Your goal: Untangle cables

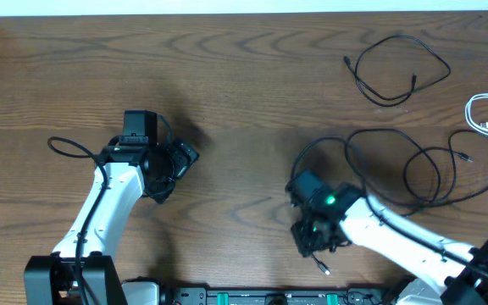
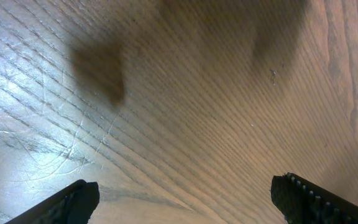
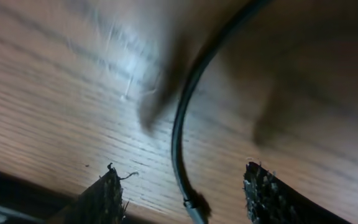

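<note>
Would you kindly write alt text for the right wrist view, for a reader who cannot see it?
A thin black cable curves down between the right gripper's parted fingers, against a brown wooden table.

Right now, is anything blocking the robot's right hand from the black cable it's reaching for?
Nothing visible does. In the right wrist view the black cable curves down between the open fingers of the right hand, with only the wooden table behind it and no other object in between.
</note>
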